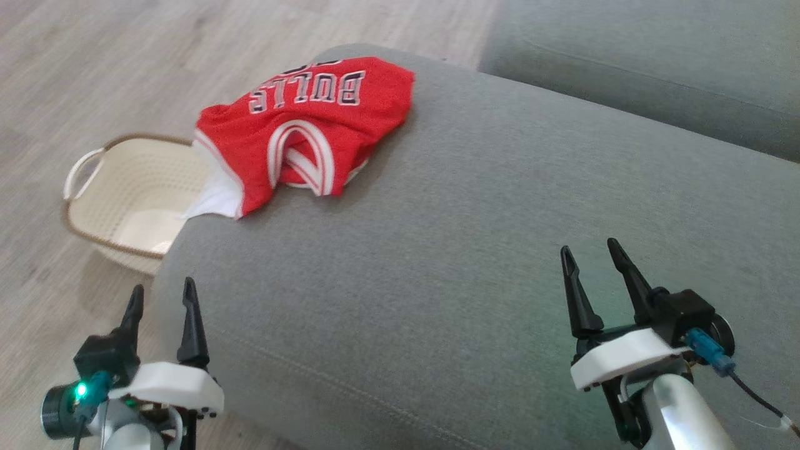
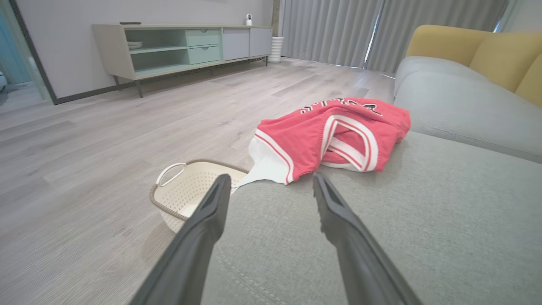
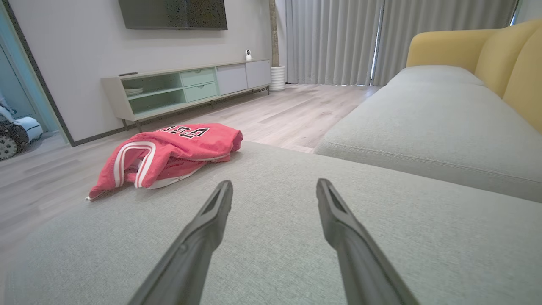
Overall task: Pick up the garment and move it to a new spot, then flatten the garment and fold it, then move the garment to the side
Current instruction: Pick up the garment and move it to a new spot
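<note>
The garment (image 1: pixel 306 134) is a red jersey with white trim and lettering, lying crumpled at the far left corner of a grey sofa cushion (image 1: pixel 475 237), one white edge hanging over the side. It also shows in the left wrist view, garment (image 2: pixel 330 140), and the right wrist view, garment (image 3: pixel 169 154). My left gripper (image 1: pixel 162 297) hovers open at the cushion's near left edge, well short of the jersey; left gripper (image 2: pixel 271 182) points toward it. My right gripper (image 1: pixel 590 253) stands open over the near right of the cushion; right gripper (image 3: pixel 275 188) holds nothing.
A cream perforated basket (image 1: pixel 119 200) with a brown rim stands on the wood floor left of the cushion, under the jersey's hanging edge. A second grey cushion (image 1: pixel 656 62) lies beyond. A low TV cabinet (image 2: pixel 182 48) and curtains stand across the room. Yellow backrests (image 3: pixel 499 55) rise at right.
</note>
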`<state>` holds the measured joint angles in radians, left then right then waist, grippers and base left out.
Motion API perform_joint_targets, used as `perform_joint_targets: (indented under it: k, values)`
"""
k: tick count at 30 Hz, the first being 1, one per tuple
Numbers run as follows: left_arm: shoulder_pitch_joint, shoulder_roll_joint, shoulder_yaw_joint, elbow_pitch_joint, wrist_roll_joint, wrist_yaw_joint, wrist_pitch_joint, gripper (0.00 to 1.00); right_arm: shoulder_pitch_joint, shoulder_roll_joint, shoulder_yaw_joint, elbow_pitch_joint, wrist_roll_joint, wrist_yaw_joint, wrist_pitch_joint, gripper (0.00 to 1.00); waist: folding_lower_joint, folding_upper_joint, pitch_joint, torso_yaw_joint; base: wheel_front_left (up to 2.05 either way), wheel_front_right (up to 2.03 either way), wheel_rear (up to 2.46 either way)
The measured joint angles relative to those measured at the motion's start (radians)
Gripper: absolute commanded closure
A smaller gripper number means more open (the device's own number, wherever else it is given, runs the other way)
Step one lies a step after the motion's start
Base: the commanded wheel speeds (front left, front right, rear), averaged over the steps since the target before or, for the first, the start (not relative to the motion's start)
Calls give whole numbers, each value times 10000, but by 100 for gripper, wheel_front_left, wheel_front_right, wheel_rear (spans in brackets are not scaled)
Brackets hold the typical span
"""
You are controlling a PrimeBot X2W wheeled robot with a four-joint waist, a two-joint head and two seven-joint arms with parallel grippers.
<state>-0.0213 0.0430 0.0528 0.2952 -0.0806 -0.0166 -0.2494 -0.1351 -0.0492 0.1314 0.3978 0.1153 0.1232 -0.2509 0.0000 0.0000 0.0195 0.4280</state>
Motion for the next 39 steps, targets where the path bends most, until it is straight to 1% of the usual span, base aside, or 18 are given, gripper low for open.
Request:
perform_joint_targets:
  k: [3, 6, 10, 15, 16, 19, 24, 26, 28, 33, 36, 39]
  values:
    - [8, -2, 50, 2, 2, -6, 2, 0, -19, 0, 46, 40, 4, 0, 0, 0, 0, 0, 45, 353, 0, 0, 0]
    - [15, -2, 92, 2, 2, -6, 0, 0, -107, 2, 130, 44, 6, 0, 0, 0, 0, 0, 98, 556, 0, 0, 0]
    - [15, -4, 184, -29, -6, -2, 0, 0, -294, 4, 182, 42, -15, 0, 0, 0, 0, 0, 297, 557, 0, 0, 0]
    - [-65, -12, 259, -23, -221, -29, 0, 0, -635, 0, 209, 35, -284, 0, 0, 0, 0, 0, 773, 332, 0, 0, 0]
    - [-142, -15, 280, 15, -295, -100, 0, 0, -735, -6, 205, 4, -332, 0, 0, 0, 0, 0, 894, 271, 0, 0, 0]
    - [-643, -44, 454, 257, -385, -117, 0, 0, -1099, -92, 215, -144, -454, 0, 0, 0, 0, 0, 1293, 43, 0, 0, 0]
    - [-1988, -40, 821, 700, -435, -372, 0, 0, -1731, -435, 349, -531, -545, 0, -2, 0, 0, 0, 1996, -463, 0, 0, 0]
    - [-2582, 63, 926, 1001, -454, -466, 0, 0, -1907, -548, 445, -667, -552, 0, -2, 0, 0, 0, 2276, -709, 0, 0, 0]
    - [-3439, 270, 1062, 1398, -453, -550, 0, 0, -2096, -639, 562, -869, -552, 0, 0, 0, 0, 0, 2683, -1080, 0, 0, 0]
    - [-5030, 836, 1204, 2483, -389, -723, -2, 0, -2382, -782, 817, -1404, -552, 0, 4, 0, 0, 0, 3348, -1683, 0, 0, 0]
    - [-5961, 1317, 1248, 3256, -194, -700, -4, 0, -2592, -815, 989, -1657, -550, 0, 15, 0, 1, 0, 3691, -2041, 0, 0, 0]
    - [-6737, 1565, 1275, 4184, -153, -514, -48, 0, -2694, -826, 1093, -1885, -550, 0, 38, 0, 1, 0, 3989, -2360, 0, 0, 0]
